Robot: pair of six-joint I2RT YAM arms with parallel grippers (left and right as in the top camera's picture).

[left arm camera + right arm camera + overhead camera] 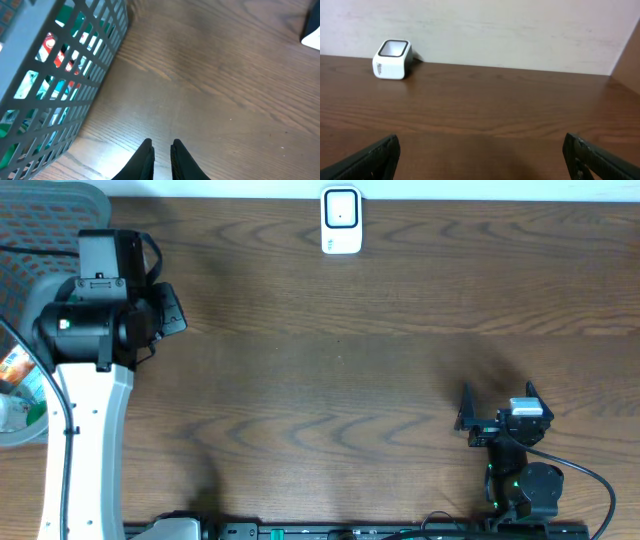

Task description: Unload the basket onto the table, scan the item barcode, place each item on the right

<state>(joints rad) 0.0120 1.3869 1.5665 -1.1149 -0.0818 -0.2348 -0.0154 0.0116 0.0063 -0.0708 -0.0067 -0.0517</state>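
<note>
At the far left stands a grey lattice basket (75, 75). The goods to be scanned are inside it: colourful packets (55, 50), red-and-white and teal, seen through the grid wall. None is out on the table (330, 380) yet, and no barcode can be made out.

Judging by their printed film, the packets are probably light, soft and somewhat slippery, and likely to crumple or slide if pinched across a flat face. A better hold would be from above, through the open top. It should take one packet by an upper edge or seam, so its broad faces stay free to show the code.

Just right of the basket, the left end effector (161, 143) hangs over bare wood with its fingers drawn almost together and nothing between them. It would have to spread before reaching in.

The white scanner (341, 220) sits at the far edge of the table, near the middle and well apart from the basket.

At the near right, the right end effector (481, 142) is spread wide and empty, facing the scanner.
</note>
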